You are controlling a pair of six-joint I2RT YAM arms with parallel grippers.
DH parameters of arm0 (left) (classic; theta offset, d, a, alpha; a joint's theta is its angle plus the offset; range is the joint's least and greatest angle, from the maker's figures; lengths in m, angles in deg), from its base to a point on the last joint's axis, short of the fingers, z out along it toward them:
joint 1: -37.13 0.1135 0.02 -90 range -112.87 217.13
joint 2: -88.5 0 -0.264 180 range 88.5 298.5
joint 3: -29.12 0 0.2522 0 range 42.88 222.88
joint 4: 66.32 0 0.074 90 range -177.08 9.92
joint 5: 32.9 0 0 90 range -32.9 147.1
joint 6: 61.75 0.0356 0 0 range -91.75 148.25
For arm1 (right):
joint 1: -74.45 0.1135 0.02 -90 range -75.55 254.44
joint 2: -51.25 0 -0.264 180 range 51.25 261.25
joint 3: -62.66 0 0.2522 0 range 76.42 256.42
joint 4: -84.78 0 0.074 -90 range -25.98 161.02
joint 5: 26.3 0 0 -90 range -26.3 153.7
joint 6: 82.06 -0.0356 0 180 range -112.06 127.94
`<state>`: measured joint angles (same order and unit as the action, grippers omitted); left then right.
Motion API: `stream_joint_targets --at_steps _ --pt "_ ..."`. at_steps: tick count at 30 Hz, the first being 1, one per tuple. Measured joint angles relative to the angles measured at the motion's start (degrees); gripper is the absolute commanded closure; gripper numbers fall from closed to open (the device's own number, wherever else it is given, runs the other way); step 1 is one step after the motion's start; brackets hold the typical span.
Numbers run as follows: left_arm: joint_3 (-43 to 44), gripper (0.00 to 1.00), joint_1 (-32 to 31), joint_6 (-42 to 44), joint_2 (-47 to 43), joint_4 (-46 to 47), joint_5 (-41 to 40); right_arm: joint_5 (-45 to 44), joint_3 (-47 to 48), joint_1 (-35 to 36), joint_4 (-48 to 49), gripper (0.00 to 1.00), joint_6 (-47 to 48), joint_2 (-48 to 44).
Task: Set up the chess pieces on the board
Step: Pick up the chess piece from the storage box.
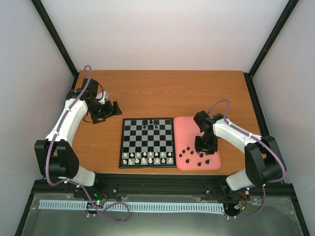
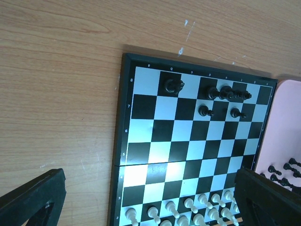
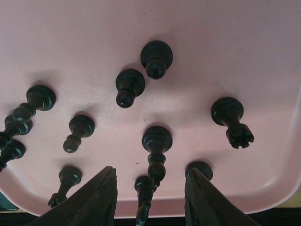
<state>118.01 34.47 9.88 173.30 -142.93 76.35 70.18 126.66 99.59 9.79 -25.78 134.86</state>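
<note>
The right arm's jaws are standing partly open over the inside of the pink rounded plastic tray (image 3: 221,33), holding nothing. A tiny black chess piece (image 3: 144,190) is sitting in the gap between them, clear of both fingers. A taller black piece (image 3: 157,141) is standing just beyond the gap on the same line. The other loose black pieces (image 3: 130,84) are lying spread beyond the jaws and off to their left in the wrist view. A castle-topped one (image 3: 228,115) is standing beyond the right finger, and another base (image 3: 201,168) is sitting right at that finger's tip.

The step in hand is looking like the pick of the small piece in the gap. Doing it well is meaning centring the jaws on it and going low enough to take its body rather than its tip. It is also meaning closing gently so neither finger is knocking the tall neighbour or the piece at the right fingertip, then lifting straight up.

The small black-and-pale-grey chequered chessboard (image 1: 147,142) is lying beside the tray, well apart from these jaws. Tiny white pieces (image 2: 188,205) are filling its near rows, and only a few black ones (image 2: 173,85) are standing on the far rows.

The left arm's jaws are hanging fully spread and empty over the wooden counter (image 2: 56,70), with the board ahead of them toward their right finger.
</note>
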Motion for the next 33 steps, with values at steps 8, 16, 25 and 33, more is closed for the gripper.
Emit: stream_joint_targets --at_steps 8,16,25,33 --pt "0.0 0.00 0.0 0.0 0.0 0.0 0.0 -0.2 -0.6 0.0 1.7 0.63 -0.1 1.2" --pt "0.0 0.00 0.0 0.0 0.0 0.0 0.0 -1.3 -0.9 0.0 1.7 0.62 -0.4 1.4" --pt "0.0 0.00 0.0 0.0 0.0 0.0 0.0 -1.8 -0.9 0.0 1.2 0.62 -1.0 1.1" --pt "0.0 0.00 0.0 0.0 0.0 0.0 0.0 -1.8 -1.0 0.0 0.7 0.63 -1.1 0.5"
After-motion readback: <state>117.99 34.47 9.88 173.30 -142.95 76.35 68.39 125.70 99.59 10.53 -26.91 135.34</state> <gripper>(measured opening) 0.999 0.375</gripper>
